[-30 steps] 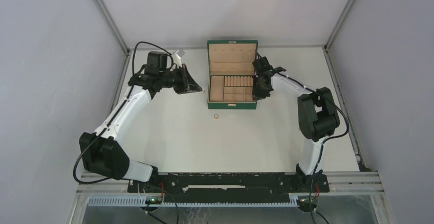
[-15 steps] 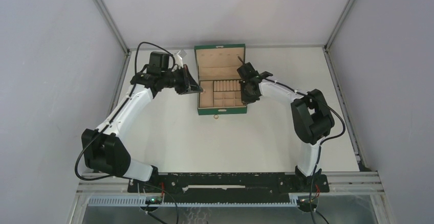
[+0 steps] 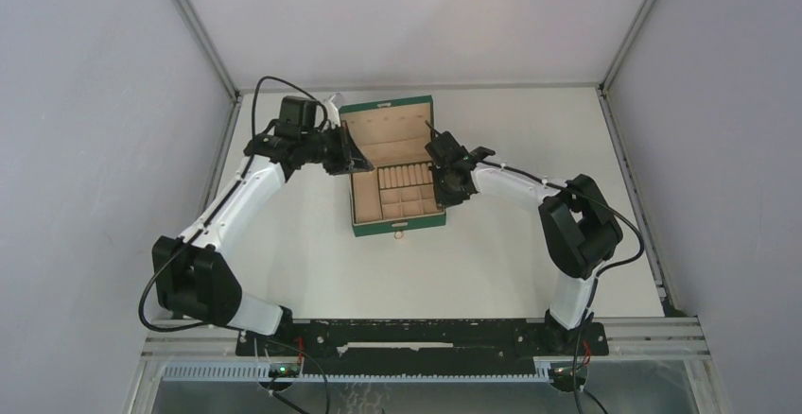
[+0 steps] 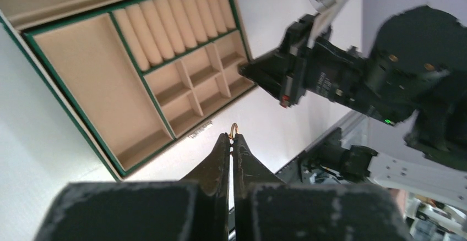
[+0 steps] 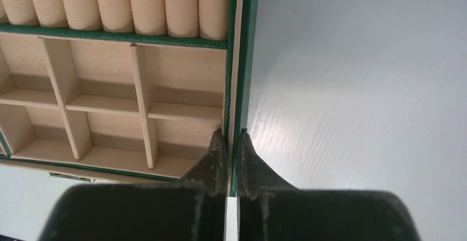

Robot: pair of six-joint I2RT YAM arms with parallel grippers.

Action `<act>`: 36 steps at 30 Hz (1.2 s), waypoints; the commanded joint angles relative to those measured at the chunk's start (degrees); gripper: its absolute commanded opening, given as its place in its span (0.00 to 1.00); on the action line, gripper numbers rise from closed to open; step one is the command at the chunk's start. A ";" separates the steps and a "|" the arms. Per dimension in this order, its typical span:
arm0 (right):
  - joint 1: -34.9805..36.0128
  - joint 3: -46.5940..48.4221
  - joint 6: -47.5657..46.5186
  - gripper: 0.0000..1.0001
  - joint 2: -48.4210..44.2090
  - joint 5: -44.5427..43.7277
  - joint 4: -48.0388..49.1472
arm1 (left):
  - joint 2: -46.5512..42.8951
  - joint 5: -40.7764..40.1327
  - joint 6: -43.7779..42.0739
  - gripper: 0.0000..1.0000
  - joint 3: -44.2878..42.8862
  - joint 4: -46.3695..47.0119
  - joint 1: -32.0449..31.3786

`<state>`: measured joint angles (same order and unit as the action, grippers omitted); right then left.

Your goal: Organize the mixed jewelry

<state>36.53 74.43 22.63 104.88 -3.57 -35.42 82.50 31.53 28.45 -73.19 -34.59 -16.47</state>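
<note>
From above, the open green jewelry box (image 3: 378, 227) is seen on the white table (image 3: 312, 253) between the arms, with the left gripper (image 3: 354, 163) at its left wall and the right gripper (image 3: 444, 187) at its right wall. A small gold-coloured piece (image 3: 401, 236) (ring or clasp cannot be told) lies against the front wall. At the left wrist, the jaws are pressed almost together and a thin gold ring (image 4: 234, 130) is pinched upright at their tips, seen against the table beyond the box's front. At the right wrist, the jaws are clamped on the box's right wall, with one finger (image 5: 212, 158) set inside the corner compartment and the other outside.
</note>
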 commanded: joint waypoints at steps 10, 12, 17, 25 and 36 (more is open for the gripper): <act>3.52 -1.02 5.25 0.48 -5.59 2.23 -1.82 | 7.01 -23.18 -0.25 0.00 -4.21 -2.45 -6.56; 3.17 -1.02 5.28 0.54 -7.09 -0.18 -2.74 | 8.78 -25.84 0.50 0.00 -5.59 -2.92 -7.17; 1.47 -1.77 5.82 0.58 -11.64 -5.36 -4.48 | 13.02 -30.95 2.62 0.00 -8.87 -3.66 -8.68; -2.94 -6.00 6.59 0.58 -20.98 -8.58 -5.54 | 17.92 -39.34 6.11 0.00 -12.46 -5.22 -11.87; -8.99 -10.57 4.13 0.58 -27.21 -6.71 -6.83 | 21.56 -50.85 7.65 0.00 -13.04 -2.97 -17.06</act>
<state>28.62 64.77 27.81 80.34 -10.39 -41.85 103.77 -13.47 34.63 -84.36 -38.72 -32.34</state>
